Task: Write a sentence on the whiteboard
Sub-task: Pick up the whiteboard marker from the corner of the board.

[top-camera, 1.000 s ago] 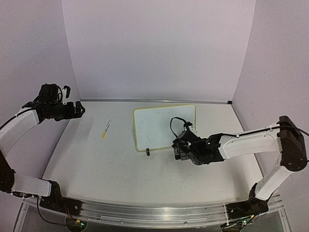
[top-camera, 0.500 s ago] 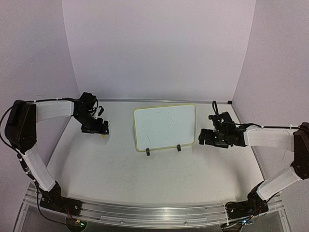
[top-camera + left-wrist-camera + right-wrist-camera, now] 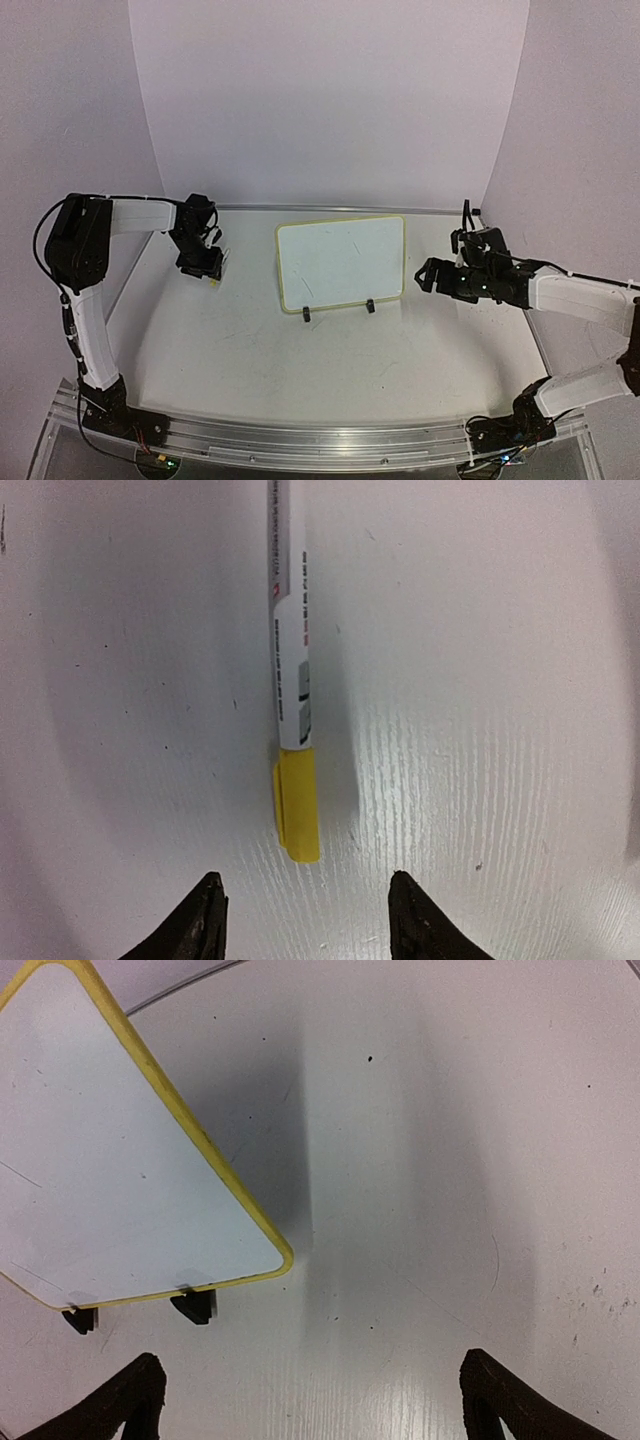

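Observation:
The whiteboard (image 3: 340, 262) stands mid-table on two black clip feet (image 3: 195, 1305), its yellow rim facing me. Its face (image 3: 110, 1160) carries only a few faint strokes; the sentence does not show. A white marker (image 3: 290, 630) with a yellow cap (image 3: 297, 810) lies left of the board. My left gripper (image 3: 207, 267) hovers right over it, open, and in the left wrist view the cap sits just ahead of the gap between the left gripper's (image 3: 305, 905) tips, untouched. Right of the board, my right gripper (image 3: 430, 275) is wide open and holds nothing; the right gripper (image 3: 315, 1400) frames bare table.
White walls close the table at the back and both sides, with a metal strip (image 3: 320, 208) along the back edge. The left arm's white link (image 3: 130, 212) runs along the left wall. The table top (image 3: 320, 360) in front of the board is scuffed.
My left arm swung in from the left wall and came down over the marker, its jaws narrowing. My right arm drew back from the board's front edge to the right.

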Motion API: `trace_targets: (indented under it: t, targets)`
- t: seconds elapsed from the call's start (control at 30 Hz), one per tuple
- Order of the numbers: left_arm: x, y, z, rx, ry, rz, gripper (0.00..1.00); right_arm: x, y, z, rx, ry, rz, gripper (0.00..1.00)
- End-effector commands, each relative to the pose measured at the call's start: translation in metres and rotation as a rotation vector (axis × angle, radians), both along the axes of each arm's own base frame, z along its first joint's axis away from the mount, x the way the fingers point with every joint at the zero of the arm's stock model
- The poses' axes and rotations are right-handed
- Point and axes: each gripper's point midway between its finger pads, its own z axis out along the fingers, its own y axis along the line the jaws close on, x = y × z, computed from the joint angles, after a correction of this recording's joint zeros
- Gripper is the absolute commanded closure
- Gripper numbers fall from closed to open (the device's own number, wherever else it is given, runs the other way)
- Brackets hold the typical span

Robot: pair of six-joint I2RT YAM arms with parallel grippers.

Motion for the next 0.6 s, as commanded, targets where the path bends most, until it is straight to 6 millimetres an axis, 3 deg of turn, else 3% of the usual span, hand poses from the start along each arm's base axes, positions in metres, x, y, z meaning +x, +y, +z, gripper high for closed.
trace_targets:
  t: [0.0,0.1,0.3,0.43,0.57]
  targets:
    - [0.011,0.013,-0.003,0.092,0.006,0.009,0.49,-0.001,0.001,0.009,0.025,-0.032,0.013,0.02]
    - [0.011,0.015,-0.01,0.108,0.016,0.009,0.5,-0.002,0.004,0.014,0.039,-0.042,0.023,0.02]
    - [0.009,0.011,-0.025,0.094,0.062,-0.005,0.66,-0.004,0.006,0.017,0.053,-0.047,0.036,0.02]
    - [0.008,0.01,-0.032,0.094,0.086,-0.006,0.67,-0.005,0.006,0.017,0.058,-0.047,0.035,0.02]
    - [0.005,0.009,-0.037,0.089,0.104,-0.011,0.77,-0.006,0.005,0.016,0.067,-0.046,0.022,0.02]
